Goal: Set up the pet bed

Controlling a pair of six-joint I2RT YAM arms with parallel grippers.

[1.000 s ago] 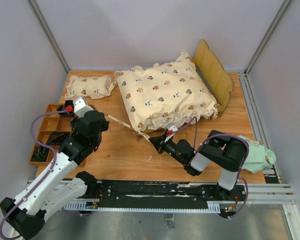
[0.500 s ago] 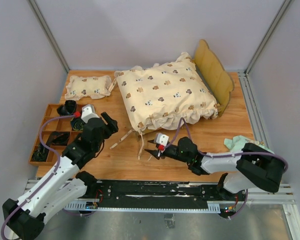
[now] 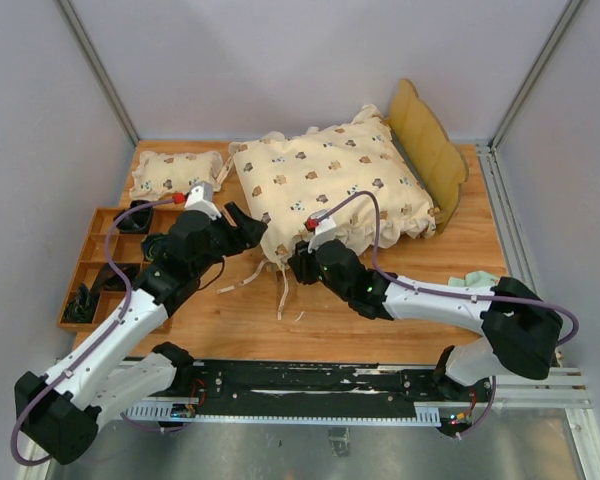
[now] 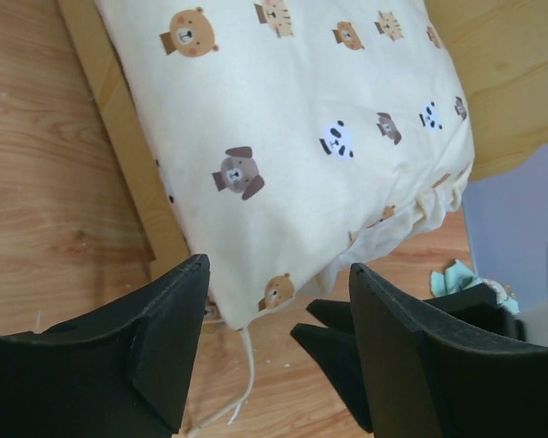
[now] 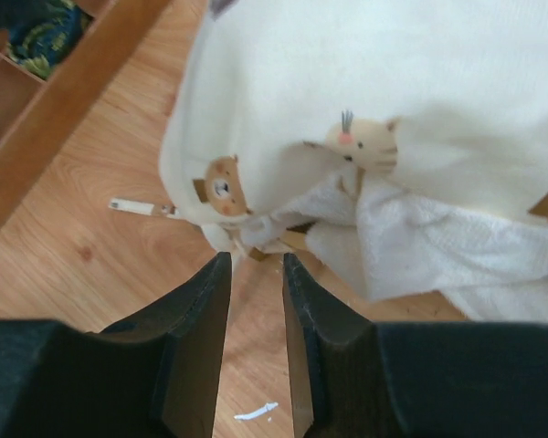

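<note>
Far left, the tray (image 3: 80, 272) is sitting along the table (image 3: 260, 335) edge, with dark bits lying in its compartments. Just behind it, the small pillow (image 3: 175, 172) is lying flat in the back left corner.

My left gripper (image 4: 279, 274) is reaching in at the quilt (image 3: 325, 185), at its near left corner. Its jaws are standing wide apart and gripping nothing. From the left wrist I'm looking between them at bear and panda prints, with a wooden rail showing along the quilt's edge.

Cream ties (image 3: 282, 290) are trailing off that corner and lying loose on the wood.

Just right of them, my right gripper (image 5: 256, 265) is pointing at the quilt's near edge. Its jaws are standing a narrow gap apart, with bare table showing through and nothing caught between them. Ruffles and a cat print are hanging right in front of the tips.

The bed (image 3: 432, 150) is sitting at the back middle of the table under the quilt, which is covering nearly all of it. Its wavy headboard is standing upright at the quilt's right end.

Far right, a green cloth (image 3: 475, 283) is peeking out beside my right arm.
</note>
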